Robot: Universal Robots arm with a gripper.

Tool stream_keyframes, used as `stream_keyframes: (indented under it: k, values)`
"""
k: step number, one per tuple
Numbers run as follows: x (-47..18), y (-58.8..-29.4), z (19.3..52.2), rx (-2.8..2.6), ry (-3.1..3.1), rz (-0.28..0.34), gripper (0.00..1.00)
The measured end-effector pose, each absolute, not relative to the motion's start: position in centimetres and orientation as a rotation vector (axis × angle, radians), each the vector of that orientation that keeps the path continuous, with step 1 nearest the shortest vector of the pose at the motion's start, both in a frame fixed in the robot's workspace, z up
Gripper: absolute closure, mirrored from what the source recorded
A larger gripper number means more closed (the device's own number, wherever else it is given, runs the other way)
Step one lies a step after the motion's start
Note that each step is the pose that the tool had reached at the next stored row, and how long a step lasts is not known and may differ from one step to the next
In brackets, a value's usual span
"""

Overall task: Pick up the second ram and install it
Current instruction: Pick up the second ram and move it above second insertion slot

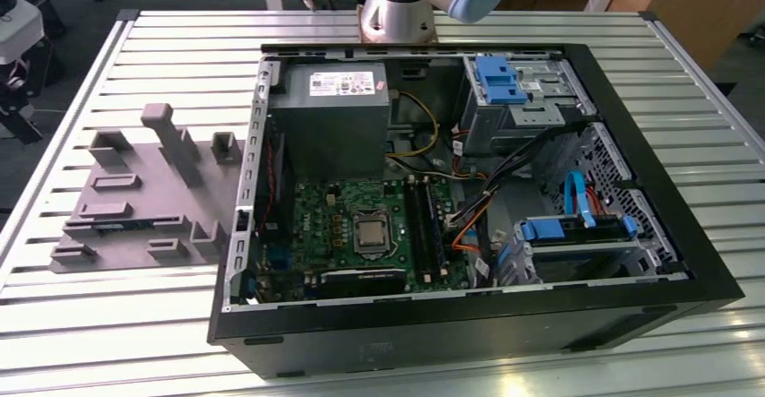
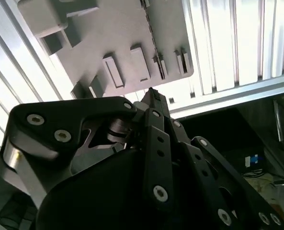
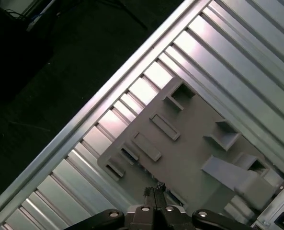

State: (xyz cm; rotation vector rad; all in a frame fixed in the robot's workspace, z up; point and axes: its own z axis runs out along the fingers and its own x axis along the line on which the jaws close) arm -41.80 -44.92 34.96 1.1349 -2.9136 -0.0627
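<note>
Gripper (image 2: 153, 97) is hovering over the grey holder (image 2: 132, 38), fingers pressed together.
In the exterior view, the holder is lying at the case's (image 1: 478, 336) nine o'clock, on the table (image 1: 120, 325).

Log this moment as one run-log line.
gripper: above grey holder plate | plate: on slatted table, at the exterior view's left of open computer case

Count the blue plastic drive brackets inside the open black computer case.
2. One blue plastic bracket tops the drive cage at the case's far end; the other caps the nearer cage, at the exterior view's right. More may be hidden.
</note>
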Motion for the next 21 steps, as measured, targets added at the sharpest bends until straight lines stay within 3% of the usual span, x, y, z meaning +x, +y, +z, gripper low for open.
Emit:
stream_keyframes:
  k: [21]
  values:
    - [-41.81,-44.92,34.63,1.607,-2.675,-0.058,0.89]
